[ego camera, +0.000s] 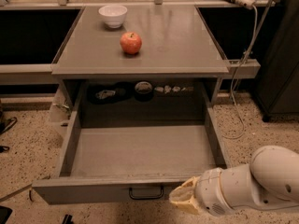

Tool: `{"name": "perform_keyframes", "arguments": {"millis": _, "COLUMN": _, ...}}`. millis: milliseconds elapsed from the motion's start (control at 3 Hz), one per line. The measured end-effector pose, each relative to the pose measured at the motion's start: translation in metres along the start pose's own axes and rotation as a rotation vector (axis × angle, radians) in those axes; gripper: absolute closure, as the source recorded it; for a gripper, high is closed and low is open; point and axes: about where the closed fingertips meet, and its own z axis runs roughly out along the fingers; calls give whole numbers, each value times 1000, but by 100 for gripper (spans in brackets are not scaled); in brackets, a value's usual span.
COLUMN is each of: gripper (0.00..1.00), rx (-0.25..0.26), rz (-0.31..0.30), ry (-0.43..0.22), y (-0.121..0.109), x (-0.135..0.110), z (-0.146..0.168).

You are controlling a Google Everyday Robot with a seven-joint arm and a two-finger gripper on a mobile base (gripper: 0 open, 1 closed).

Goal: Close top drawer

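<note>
The top drawer (140,150) is pulled far out of the grey cabinet and its inside is bare except for small items at the back. Its long flat front panel (84,190) runs along the bottom of the view, with a small dark loop handle (146,192) at its centre. My gripper (184,200) sits at the lower right, just in front of the panel and to the right of the handle. Only its tan tip and the white arm (252,185) behind it show.
A red apple (131,43) and a white bowl (113,16) rest on the cabinet top (177,41). Small items lie in the shaded back part of the drawer. A white cable (243,78) hangs at the right beside a dark cabinet (280,55). The floor is speckled terrazzo.
</note>
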Motion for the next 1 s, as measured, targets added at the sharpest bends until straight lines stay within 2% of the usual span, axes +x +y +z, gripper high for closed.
{"name": "perform_keyframes", "arguments": {"millis": 333, "gripper": 100, "rx": 0, "rz": 0, "ry": 0, "y": 0, "x": 0, "z": 0}}
{"name": "perform_keyframes", "arguments": {"millis": 667, "gripper": 100, "rx": 17, "rz": -23, "ry": -3, "y": -19, "x": -13, "z": 11}}
{"name": "perform_keyframes", "arguments": {"millis": 1000, "gripper": 100, "rx": 18, "rz": -81, "ry": -17, "y": -45, "x": -46, "z": 32}}
